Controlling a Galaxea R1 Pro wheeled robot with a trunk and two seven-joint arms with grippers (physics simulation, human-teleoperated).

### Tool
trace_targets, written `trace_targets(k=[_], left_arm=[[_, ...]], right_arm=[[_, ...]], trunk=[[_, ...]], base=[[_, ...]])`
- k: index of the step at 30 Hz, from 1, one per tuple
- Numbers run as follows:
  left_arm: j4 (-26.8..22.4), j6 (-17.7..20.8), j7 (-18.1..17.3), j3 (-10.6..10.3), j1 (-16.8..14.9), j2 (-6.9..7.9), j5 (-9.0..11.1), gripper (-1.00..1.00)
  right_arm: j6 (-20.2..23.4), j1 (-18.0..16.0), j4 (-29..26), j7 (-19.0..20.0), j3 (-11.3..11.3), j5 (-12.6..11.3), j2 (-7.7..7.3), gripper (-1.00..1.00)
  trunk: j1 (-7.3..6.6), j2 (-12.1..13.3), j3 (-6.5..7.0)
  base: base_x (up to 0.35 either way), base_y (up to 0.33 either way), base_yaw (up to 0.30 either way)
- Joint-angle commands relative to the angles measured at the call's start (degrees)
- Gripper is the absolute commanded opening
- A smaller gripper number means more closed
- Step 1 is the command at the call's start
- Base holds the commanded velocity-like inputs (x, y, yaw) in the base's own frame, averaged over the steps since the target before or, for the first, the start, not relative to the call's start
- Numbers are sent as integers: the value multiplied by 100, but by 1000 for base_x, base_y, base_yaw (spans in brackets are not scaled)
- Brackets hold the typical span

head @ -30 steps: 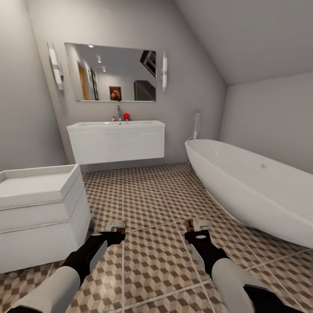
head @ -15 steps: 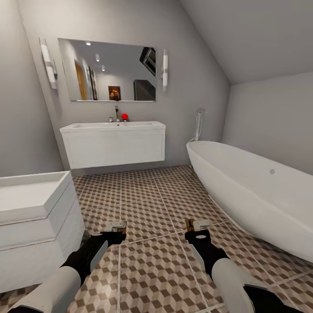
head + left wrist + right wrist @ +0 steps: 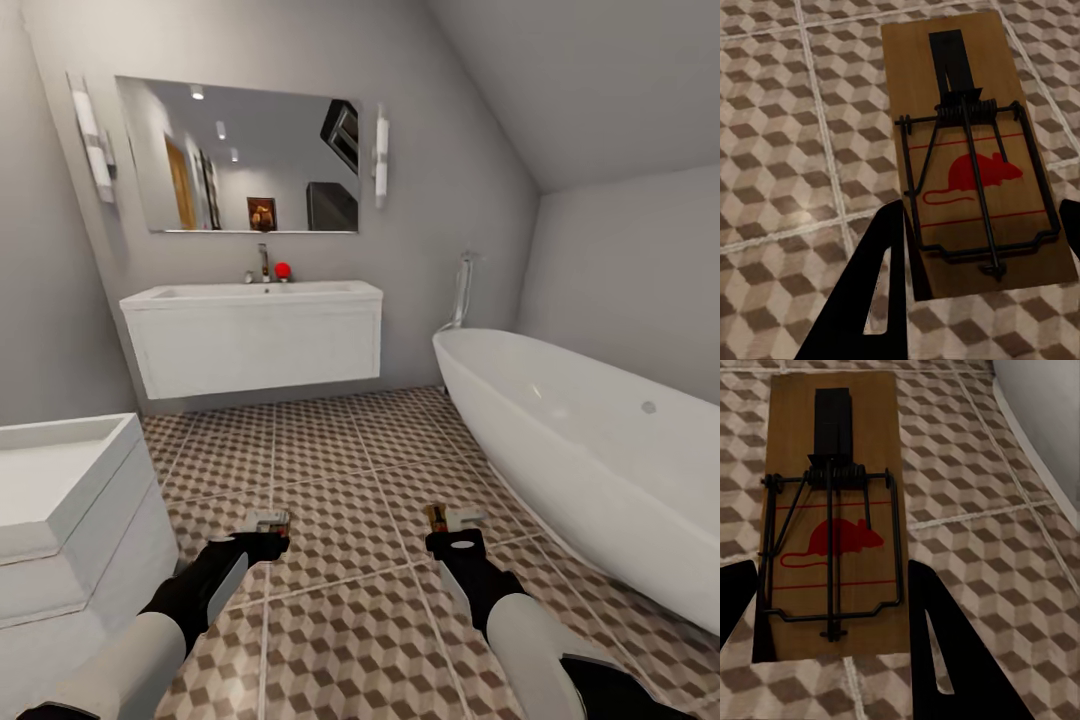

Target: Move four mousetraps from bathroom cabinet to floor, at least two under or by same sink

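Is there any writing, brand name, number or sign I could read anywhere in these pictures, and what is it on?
No readable words, brands or numbers anywhere.
Mousetrap in the left gripper: a red mouse silhouette with red lines, no lettering.
Mousetrap in the right gripper: the same red mouse picture, no lettering.
Small framed picture reflected in the mirror: too small and blurred to tell.
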Motion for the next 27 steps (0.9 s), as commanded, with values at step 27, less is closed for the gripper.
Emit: trace_targets(k=[27], left_arm=[[-31, -116, 16, -59, -2, 1, 38, -100]], right_arm=[[34, -2, -10, 36, -45, 15, -56, -100]], trunk=[[2, -2, -6]], base=[[252, 0, 113]])
